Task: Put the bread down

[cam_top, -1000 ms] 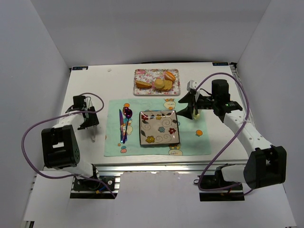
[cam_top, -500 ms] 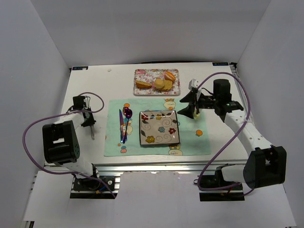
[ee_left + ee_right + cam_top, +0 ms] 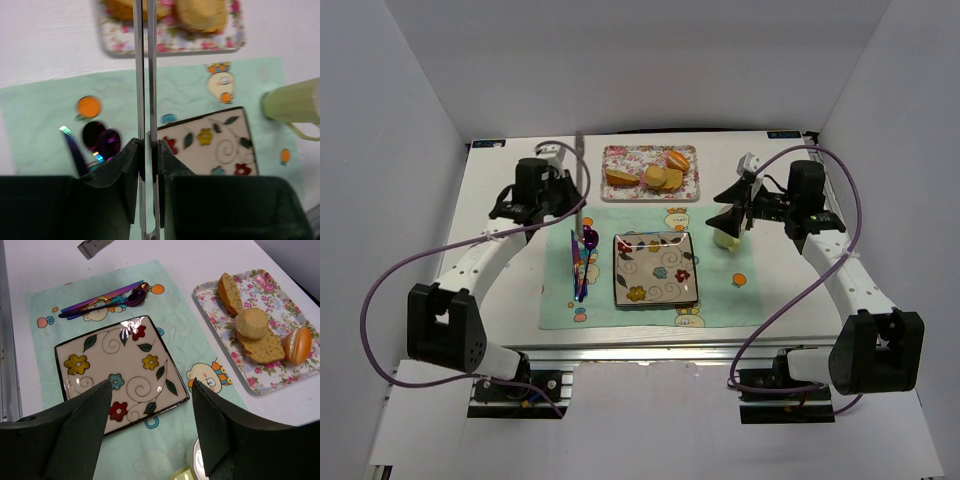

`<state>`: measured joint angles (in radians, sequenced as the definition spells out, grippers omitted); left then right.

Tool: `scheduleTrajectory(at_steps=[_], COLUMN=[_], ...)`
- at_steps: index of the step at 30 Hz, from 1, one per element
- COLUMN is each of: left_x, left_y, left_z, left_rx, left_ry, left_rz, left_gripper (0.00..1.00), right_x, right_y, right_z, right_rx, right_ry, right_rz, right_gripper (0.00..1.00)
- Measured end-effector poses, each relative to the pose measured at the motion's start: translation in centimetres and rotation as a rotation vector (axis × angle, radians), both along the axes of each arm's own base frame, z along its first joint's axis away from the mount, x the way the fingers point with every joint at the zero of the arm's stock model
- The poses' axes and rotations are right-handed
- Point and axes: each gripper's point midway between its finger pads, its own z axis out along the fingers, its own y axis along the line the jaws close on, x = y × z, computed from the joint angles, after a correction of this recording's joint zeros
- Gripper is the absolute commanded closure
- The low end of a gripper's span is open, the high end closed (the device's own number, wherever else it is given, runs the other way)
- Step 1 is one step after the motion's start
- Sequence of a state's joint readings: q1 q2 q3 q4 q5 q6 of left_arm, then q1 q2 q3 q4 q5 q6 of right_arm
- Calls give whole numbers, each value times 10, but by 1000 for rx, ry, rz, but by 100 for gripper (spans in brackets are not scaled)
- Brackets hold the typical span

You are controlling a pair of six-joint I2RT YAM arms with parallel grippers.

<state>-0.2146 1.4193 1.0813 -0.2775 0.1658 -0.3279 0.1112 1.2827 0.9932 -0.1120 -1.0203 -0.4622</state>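
White table [image 3: 730,150]; floral tray [image 3: 620,153] holds bread [image 3: 252,323]; left fingers [image 3: 115,170] clamp tongs [image 3: 138,75]; right fingers [image 3: 85,425] apart.

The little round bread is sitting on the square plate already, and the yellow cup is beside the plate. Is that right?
Not quite. The right wrist view shows the square plate with nothing on it. The little round bread is on the flowered tray with the other breads. The yellow cup is beside the plate, just as you said.
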Motion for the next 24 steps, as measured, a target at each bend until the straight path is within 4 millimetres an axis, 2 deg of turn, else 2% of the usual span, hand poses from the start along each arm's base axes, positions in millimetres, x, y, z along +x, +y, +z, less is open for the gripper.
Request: scheduleTrajectory(at_steps=[3, 7, 13, 17, 19, 24], left_x=[10, 28, 44, 49, 50, 47], left_y=[-37, -59, -78, -87, -92, -101], left_z=[11, -5, -30, -31, -28, -25], left_rx=[-36, -53, -95, -113, -122, -146], left_ry=[1, 75, 193, 216, 215, 222], left_rz=[-78, -107, -122, -134, -144, -164], left_gripper=[78, 69, 65, 61, 55, 54], right_x=[3, 6, 7, 7, 7, 6], right_y=[-5, -8, -11, -13, -13, -13], right_z=[3, 6, 11, 14, 14, 12], right_rx=[11, 24, 36, 40, 42, 45], right_ry=[1, 0, -9, -15, -15, -7], right_rz=[-15, -24, -28, -34, -33, -33], right_gripper=[30, 30, 30, 30, 30, 29])
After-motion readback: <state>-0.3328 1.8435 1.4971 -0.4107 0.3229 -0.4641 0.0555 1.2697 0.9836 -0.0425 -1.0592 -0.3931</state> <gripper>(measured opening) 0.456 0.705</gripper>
